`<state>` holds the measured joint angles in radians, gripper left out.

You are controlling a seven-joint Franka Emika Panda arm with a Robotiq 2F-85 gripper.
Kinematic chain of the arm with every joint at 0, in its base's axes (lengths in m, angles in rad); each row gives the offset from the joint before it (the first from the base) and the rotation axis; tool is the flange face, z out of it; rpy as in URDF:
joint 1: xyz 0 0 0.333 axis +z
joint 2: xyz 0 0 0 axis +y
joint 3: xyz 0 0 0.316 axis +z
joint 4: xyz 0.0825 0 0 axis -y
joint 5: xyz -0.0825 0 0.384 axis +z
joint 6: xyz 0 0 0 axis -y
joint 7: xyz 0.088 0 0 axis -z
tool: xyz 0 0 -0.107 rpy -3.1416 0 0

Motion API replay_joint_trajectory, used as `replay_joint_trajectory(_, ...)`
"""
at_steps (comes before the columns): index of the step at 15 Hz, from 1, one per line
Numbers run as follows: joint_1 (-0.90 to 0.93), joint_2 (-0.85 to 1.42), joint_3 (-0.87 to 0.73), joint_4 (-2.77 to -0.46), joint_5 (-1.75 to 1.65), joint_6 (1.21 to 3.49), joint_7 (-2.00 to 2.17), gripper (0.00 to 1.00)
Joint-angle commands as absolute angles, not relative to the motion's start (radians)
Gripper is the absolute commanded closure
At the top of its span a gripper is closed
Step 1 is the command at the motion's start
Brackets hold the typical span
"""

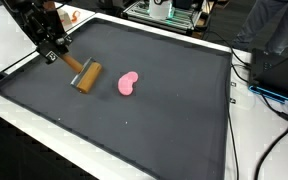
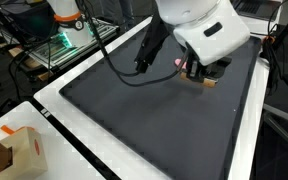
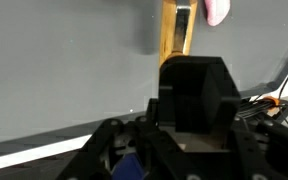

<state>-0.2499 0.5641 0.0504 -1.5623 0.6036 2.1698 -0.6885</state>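
- The gripper (image 1: 54,54) is clenched.
- The wooden tool (image 1: 87,77) is held in it.

A dark grey mat (image 1: 134,120) covers the white table (image 1: 6,40). Cables (image 1: 269,100) trail at the right edge. A cardboard box (image 2: 9,155) sits lower left in an exterior view.

The dark mat (image 1: 164,130) gives broad open room across its middle and near side. Two obstacles sit toward one corner: a wooden tool (image 1: 87,77), held in the gripper (image 1: 54,52), and a pink piece (image 1: 129,84) near it, leaving a narrow lane between them. Cables (image 1: 274,97) clutter the table beyond the mat's edge.
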Motion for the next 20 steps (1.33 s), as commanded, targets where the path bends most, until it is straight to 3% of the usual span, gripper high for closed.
replay_joint_trajectory(1,-0.232,0.500,0.057,-1.629,0.566,2.207,-0.668,0.76)
replay_joint_trajectory(20,-0.036,0.169,0.074,-1.961,0.303,2.383,-0.460,0.76)
